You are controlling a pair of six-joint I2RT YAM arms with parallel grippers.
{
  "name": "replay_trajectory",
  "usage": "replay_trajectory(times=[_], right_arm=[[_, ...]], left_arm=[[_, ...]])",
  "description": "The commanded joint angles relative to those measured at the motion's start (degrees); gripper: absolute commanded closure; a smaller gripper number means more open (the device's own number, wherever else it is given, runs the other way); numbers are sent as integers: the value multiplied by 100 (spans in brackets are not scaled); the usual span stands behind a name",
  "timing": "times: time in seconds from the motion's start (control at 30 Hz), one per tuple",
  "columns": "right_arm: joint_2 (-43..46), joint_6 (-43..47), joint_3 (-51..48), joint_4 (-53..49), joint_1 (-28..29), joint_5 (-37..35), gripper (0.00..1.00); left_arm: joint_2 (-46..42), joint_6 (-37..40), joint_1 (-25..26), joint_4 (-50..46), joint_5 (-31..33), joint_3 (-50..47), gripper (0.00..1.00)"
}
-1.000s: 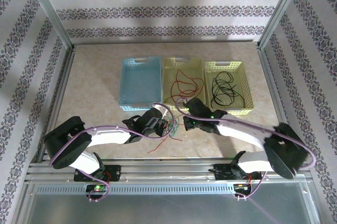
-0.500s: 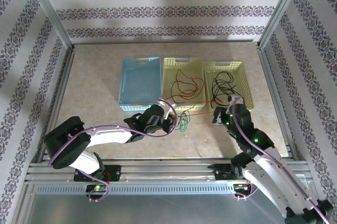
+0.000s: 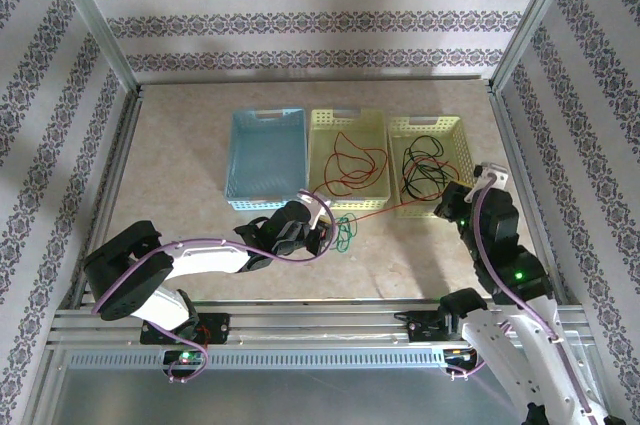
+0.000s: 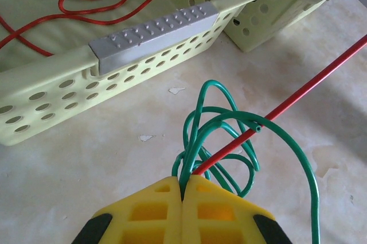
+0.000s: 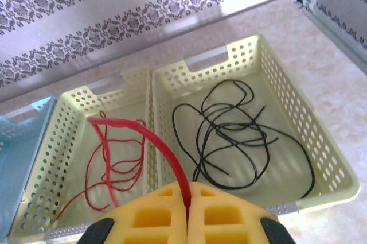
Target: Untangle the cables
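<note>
Just before the middle yellow basket [image 3: 380,115], the left gripper [image 3: 322,235] is clamped on the looped green cable [image 3: 344,236] and a red cable [image 3: 385,213]; the right gripper [image 3: 443,207], pinched on that red strand, has been swung out past the basket's right front corner. The red cable is thereby drawn taut along the basket's front wall, pointing rightward, and is judged to be sliding out of the green loops.

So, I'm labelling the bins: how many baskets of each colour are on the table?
Blue basket: 1
Yellow baskets: 2
Total: 3
</note>
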State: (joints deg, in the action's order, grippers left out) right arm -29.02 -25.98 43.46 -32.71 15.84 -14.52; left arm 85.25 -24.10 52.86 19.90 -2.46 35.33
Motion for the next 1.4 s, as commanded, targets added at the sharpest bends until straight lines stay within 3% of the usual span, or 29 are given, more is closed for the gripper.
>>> replay_trajectory(times=[0.0, 0.2, 0.47, 0.7, 0.97, 1.27, 1.3, 1.37], right_arm=[[-134, 605, 763, 634, -196, -705, 100], [-562, 1125, 1609, 1144, -468, -597, 100], [-2218, 797, 2646, 1178, -622, 1551, 100], [-3719, 365, 2902, 1558, -576, 2392, 100], [-5333, 183, 2426, 1913, -100, 2481, 100], [-6344, -377, 1924, 2054, 429, 2147, 100], [-6377, -420, 1896, 2080, 437, 2142, 99], [-6361, -440, 1871, 2050, 428, 2077, 87]], left_arm=[[166, 52, -93, -1067, 404, -264, 100], [185, 49, -92, -1068, 445, -312, 100], [198, 28, -99, -892, 395, -309, 100], [71, 5, -95, -841, 401, -349, 100], [-34, -33, -92, -828, 435, -396, 100], [-64, -51, -92, -865, 449, -379, 100], [-67, -57, -94, -865, 440, -375, 100], [-87, -55, -92, -883, 437, -380, 100]])
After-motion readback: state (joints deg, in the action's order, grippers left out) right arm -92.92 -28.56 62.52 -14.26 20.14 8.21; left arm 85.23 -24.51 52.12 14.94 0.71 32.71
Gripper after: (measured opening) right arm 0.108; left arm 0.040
